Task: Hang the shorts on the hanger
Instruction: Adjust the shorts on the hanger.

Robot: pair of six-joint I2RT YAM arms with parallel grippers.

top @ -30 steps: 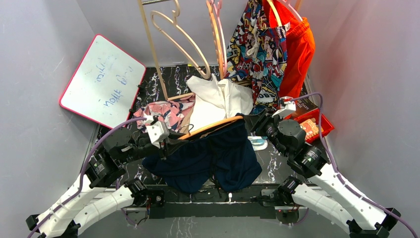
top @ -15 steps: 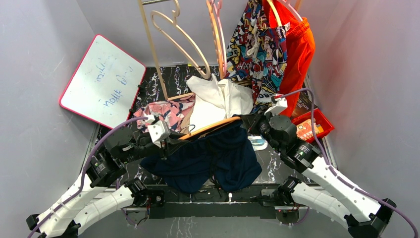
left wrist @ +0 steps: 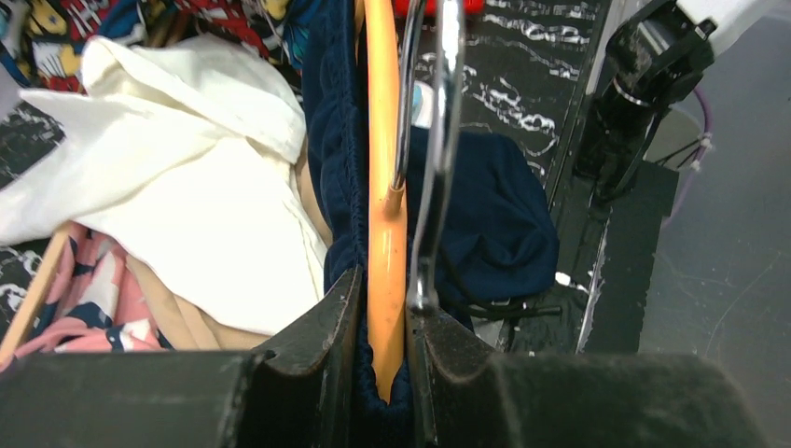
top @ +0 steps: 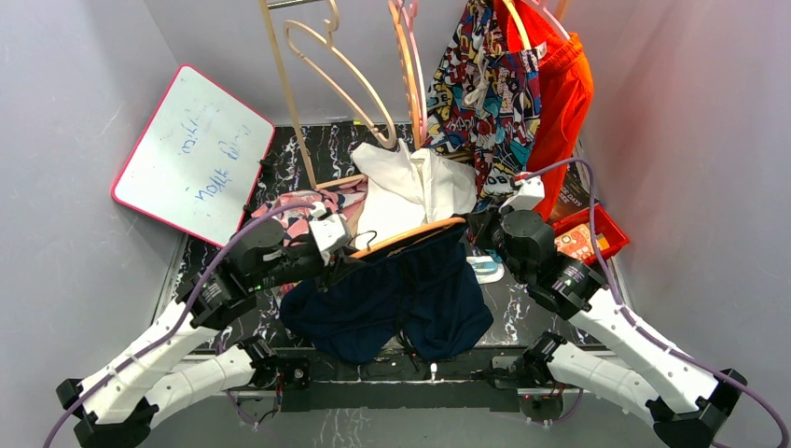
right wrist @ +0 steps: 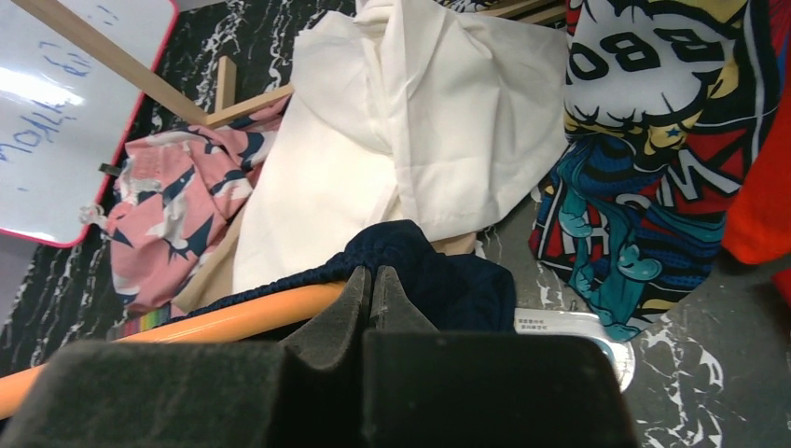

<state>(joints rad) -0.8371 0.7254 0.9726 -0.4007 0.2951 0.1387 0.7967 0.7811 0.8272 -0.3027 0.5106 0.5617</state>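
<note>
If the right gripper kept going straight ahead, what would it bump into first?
The right gripper would meet the shorts first, bunched right at its shut fingertips. Beyond them lies the white cloth, though how far is unclear.

The dark navy-blue fabric shorts (top: 392, 299) hang crumpled from the thin curved orange-tan clothes hanger (top: 410, 235). Their gathered elastic waistband runs along its arc and the legs droop toward the arms' bases. The hanger sits tilted, right end farther back, its left end clamped together with waistband cloth in the left pincer (left wrist: 382, 308).
</note>
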